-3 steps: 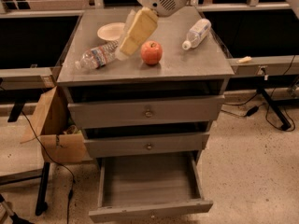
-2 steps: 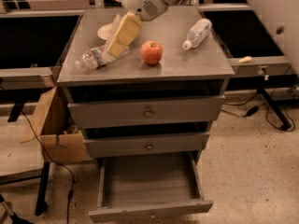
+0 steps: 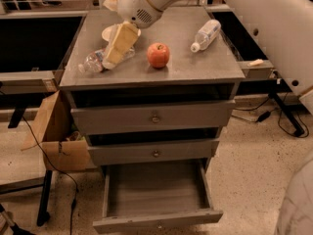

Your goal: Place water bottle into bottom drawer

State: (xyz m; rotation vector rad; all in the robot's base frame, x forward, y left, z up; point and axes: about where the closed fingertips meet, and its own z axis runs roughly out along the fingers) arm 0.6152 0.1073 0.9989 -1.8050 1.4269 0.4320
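Observation:
The water bottle (image 3: pixel 92 62), clear and crinkled, lies on its side at the left front of the grey cabinet top (image 3: pixel 195 70). My gripper (image 3: pixel 112 61) reaches down from the top of the camera view and sits over the bottle's middle, hiding its label. One end of the bottle shows on each side of the gripper. The bottom drawer (image 3: pixel 155 223) is pulled out and its tray is bare.
A red apple (image 3: pixel 158 55) stands just right of the gripper. A smoother bottle with a white cap (image 3: pixel 206 35) lies at the back right. A white plate (image 3: pixel 108 32) sits behind the gripper. The two upper drawers (image 3: pixel 154 117) are partly open. A cardboard box (image 3: pixel 55 136) stands at the left.
My gripper has moved left and down, from above the space beside the apple onto the water bottle. The bottle, the apple and the drawers have not moved.

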